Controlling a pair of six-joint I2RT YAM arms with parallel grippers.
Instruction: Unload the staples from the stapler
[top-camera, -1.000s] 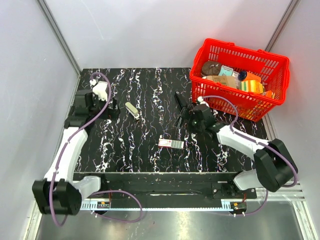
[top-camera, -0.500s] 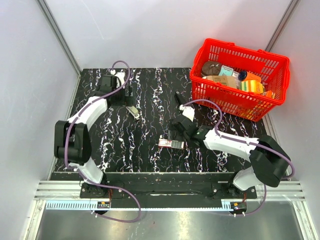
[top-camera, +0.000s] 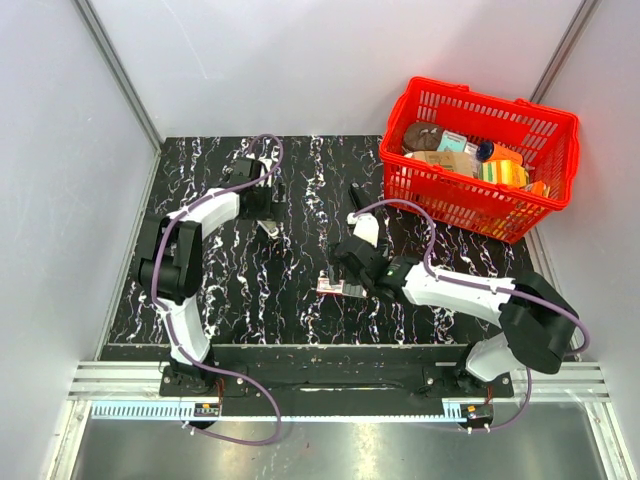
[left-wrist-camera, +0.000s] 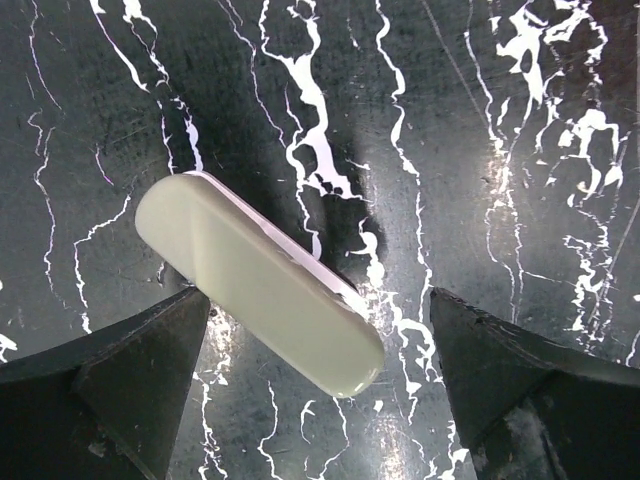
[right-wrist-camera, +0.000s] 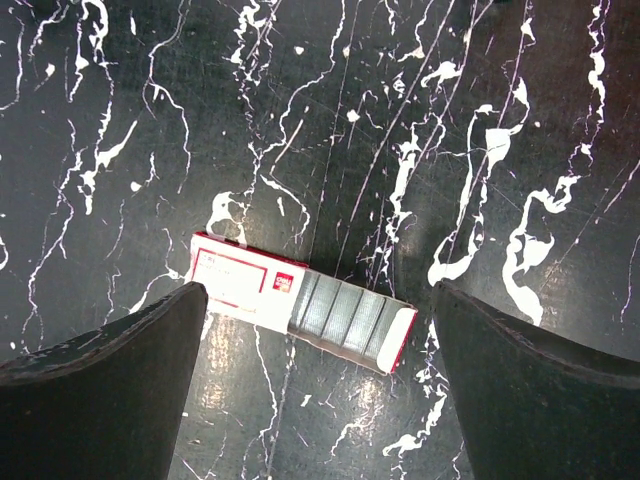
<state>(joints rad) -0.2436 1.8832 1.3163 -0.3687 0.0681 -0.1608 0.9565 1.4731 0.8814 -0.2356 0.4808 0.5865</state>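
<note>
Over the last second the left arm has swung in from the table's left edge and the right arm has moved away from beside the basket, while the stapler and the staple box have stayed put. Seen from the top camera, the table (top-camera: 300, 180) is a black slab veined with white, walled by pale grey panels with aluminium posts in the far corners and a metal rail along the near edge. The left gripper (top-camera: 264, 212) hangs over the cream stapler (top-camera: 266, 224), which lies left of centre towards the far side. The right gripper (top-camera: 345, 272) sits just above the staple box (top-camera: 342, 288) near the middle. A red basket (top-camera: 478, 205) full of groceries stands at the far right corner, and a thin black object (top-camera: 356, 198) lies just left of it. In the left wrist view the stapler (left-wrist-camera: 260, 285) lies flat and diagonal on the marbled surface, between the 2 dark fingers (left-wrist-camera: 110, 370) of the left gripper (left-wrist-camera: 318, 330); the jaws are spread wide and hold nothing. In the right wrist view the staple box (right-wrist-camera: 300, 300), red and white, has its tray slid partly out showing grey staple strips; the right gripper (right-wrist-camera: 318, 295) straddles it with jaws fully apart and gripping nothing
</note>
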